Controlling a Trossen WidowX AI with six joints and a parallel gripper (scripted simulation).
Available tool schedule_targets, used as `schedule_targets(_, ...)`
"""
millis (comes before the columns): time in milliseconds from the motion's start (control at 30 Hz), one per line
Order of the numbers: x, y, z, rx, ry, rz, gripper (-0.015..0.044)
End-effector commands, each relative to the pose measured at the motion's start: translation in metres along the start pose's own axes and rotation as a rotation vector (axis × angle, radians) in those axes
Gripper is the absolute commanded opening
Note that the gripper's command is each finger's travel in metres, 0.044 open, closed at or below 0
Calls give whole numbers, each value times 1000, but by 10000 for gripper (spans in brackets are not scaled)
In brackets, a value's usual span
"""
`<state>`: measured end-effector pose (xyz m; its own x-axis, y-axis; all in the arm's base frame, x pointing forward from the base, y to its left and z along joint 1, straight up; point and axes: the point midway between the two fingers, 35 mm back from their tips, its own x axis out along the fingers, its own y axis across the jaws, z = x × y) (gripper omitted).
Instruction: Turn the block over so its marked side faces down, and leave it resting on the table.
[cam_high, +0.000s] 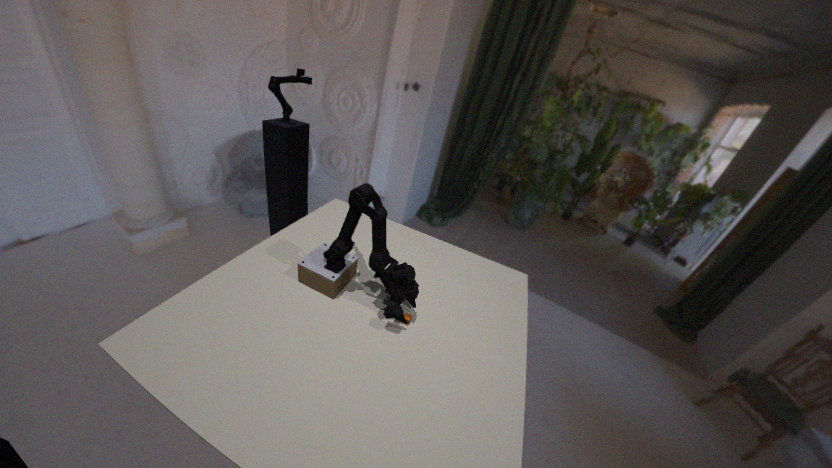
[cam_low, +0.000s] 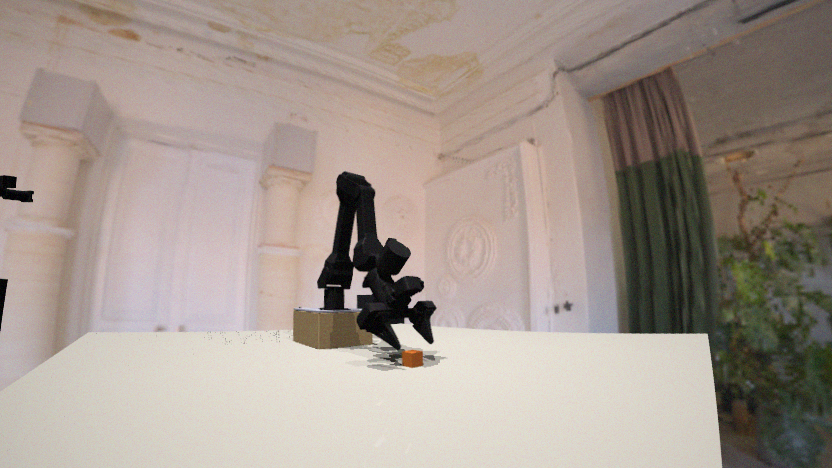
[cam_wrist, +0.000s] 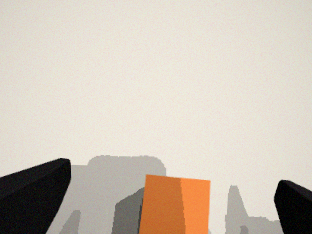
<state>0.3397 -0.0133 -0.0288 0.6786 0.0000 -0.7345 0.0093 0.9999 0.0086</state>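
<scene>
Exterior view shows the orange block (cam_high: 408, 318) (cam_low: 412, 358) (cam_wrist: 172, 207) resting on the table (cam_high: 314, 360) (cam_low: 360, 413) (cam_wrist: 155, 90), well in from its edges. The black tool (cam_high: 407, 313) (cam_low: 416, 344) (cam_wrist: 175, 181) hangs just above, fingers spread wide, holding nothing. Which side is marked, I cannot tell.

Tall black rectangular pillar (cam_high: 285, 174) standing behind the pale table's far edge. Long dark green cloth curtain (cam_high: 485, 98) (cam_low: 663, 232) hanging in folds. Leafy green potted plants (cam_high: 599, 151) (cam_low: 768, 261) growing beyond it. Brown wooden chair (cam_high: 773, 401) standing at right in the top view, dark seat showing.
</scene>
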Motion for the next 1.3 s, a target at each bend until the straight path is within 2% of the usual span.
schedule_targets(0,-50,0,10,-6,177,-8,440)
schedule_targets(367,-48,0,12,-5,200,-8,440)
schedule_targets(867,-40,-1,53,-3,705,-10,440)
schedule_targets(1000,-40,-1,53,-3,710,-10,440)
schedule_targets(1133,-15,-2,32,-3,711,-10,440)
schedule_targets(1267,-13,-2,30,-3,711,-10,440)
